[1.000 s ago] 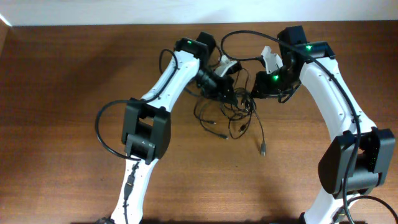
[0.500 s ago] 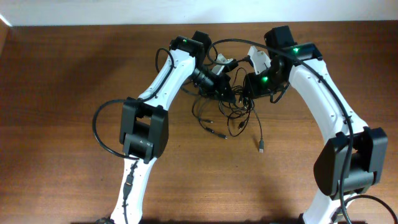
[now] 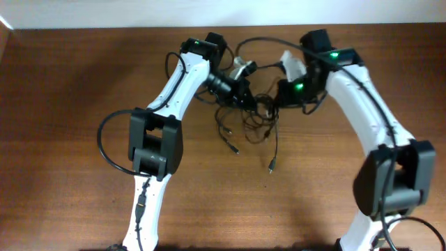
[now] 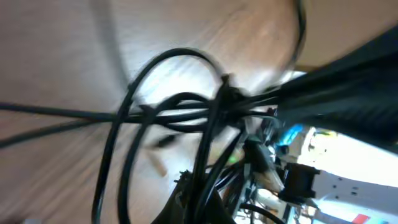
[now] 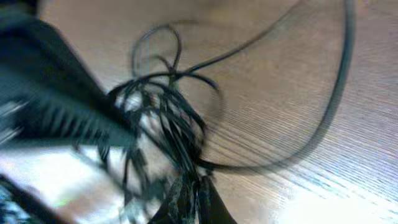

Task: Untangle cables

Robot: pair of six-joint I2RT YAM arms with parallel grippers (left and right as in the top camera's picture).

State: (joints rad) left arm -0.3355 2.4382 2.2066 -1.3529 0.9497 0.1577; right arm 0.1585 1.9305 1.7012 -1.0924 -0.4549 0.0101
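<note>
Black cables [image 3: 252,124] are pinched in both jaws: my right gripper [image 3: 276,102] has just clamped shut on them, and my left gripper [image 3: 245,99] stays shut. The tangle has slid left across the table [image 3: 70,104], its plug [image 3: 270,166] trailing. With both grips set, I judge I can pull apart.

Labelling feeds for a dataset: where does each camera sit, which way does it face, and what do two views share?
Overhead: fixed above, facing down on the table; both white arms, cables between them.
Left wrist: behind the left gripper, facing along it into the cables; own fingertips at bottom.
Right wrist: behind the right gripper, likewise; own fingertips at bottom.
Shared: both wrist views show the tangle close.
</note>
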